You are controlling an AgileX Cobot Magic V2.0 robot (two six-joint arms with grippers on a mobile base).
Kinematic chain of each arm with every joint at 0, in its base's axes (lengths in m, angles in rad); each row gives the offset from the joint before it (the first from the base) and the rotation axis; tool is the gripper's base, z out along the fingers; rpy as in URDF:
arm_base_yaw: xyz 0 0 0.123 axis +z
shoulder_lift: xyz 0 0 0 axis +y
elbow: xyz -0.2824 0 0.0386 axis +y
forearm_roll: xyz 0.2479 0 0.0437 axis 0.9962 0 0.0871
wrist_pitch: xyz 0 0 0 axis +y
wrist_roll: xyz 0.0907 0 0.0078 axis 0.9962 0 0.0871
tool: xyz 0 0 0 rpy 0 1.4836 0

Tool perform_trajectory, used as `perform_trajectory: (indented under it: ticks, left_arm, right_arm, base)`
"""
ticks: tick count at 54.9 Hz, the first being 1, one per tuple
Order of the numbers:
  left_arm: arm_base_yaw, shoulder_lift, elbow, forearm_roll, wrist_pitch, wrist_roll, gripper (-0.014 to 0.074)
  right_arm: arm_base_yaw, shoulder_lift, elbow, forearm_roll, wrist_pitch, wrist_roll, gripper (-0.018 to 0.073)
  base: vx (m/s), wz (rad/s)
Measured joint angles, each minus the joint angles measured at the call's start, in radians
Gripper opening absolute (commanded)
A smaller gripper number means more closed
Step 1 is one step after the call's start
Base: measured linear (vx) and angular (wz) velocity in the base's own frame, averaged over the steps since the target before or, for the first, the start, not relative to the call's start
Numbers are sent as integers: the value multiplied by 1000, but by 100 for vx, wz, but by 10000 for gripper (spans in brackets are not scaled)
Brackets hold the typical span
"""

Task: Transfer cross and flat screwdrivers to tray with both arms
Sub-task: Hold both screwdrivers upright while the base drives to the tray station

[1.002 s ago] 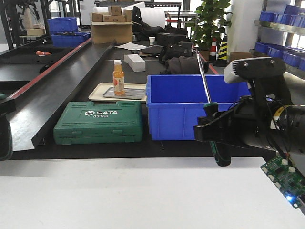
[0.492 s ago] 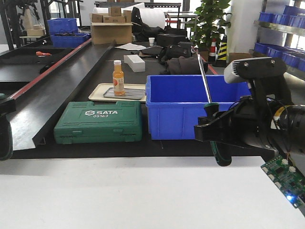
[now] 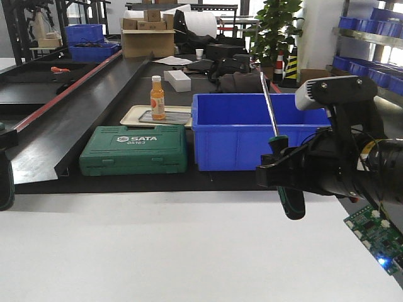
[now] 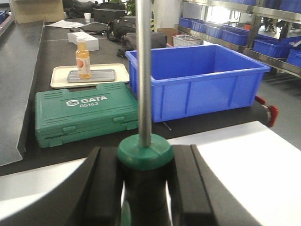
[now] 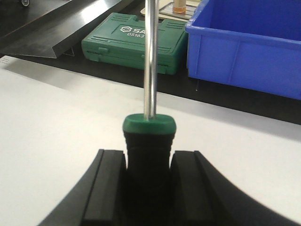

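White tabletop [image 3: 157, 258], blue bin [image 3: 239, 141] behind.
Left gripper [image 4: 145, 162] clenched on left screwdriver [image 4: 144, 94], right gripper [image 5: 149, 162] clenched on right screwdriver [image 5: 150, 70]; shafts upright.

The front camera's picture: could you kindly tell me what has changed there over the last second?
The green toolbox, blue bin and tray now sit higher and smaller in frame, so the camera seems to have drawn back. The left gripper and right gripper still clamp a screwdriver each.
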Motion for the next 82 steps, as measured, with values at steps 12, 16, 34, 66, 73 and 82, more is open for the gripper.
perform_trajectory:
  ticks: [12, 16, 34, 66, 73, 82]
  left_arm:
    - [0, 0, 0, 0, 0, 0, 0]
    - [0, 0, 0, 0, 0, 0, 0]
    - [0, 0, 0, 0, -2, 0, 0]
    - [0, 0, 0, 0, -2, 0, 0]
    - [0, 0, 0, 0, -2, 0, 0]
    - [0, 0, 0, 0, 0, 0, 0]
  right_arm:
    - [0, 0, 0, 0, 0, 0, -8]
    - [0, 0, 0, 0, 0, 0, -8]
    - [0, 0, 0, 0, 0, 0, -8]
    - [0, 0, 0, 0, 0, 0, -8]
    - [0, 0, 0, 0, 0, 0, -8]
    - [0, 0, 0, 0, 0, 0, -8]
  base:
    - [-27, -20]
    - [-27, -25]
    - [-23, -41]
    - [-11, -72]
    - [-4, -77]
    - [2, -69]
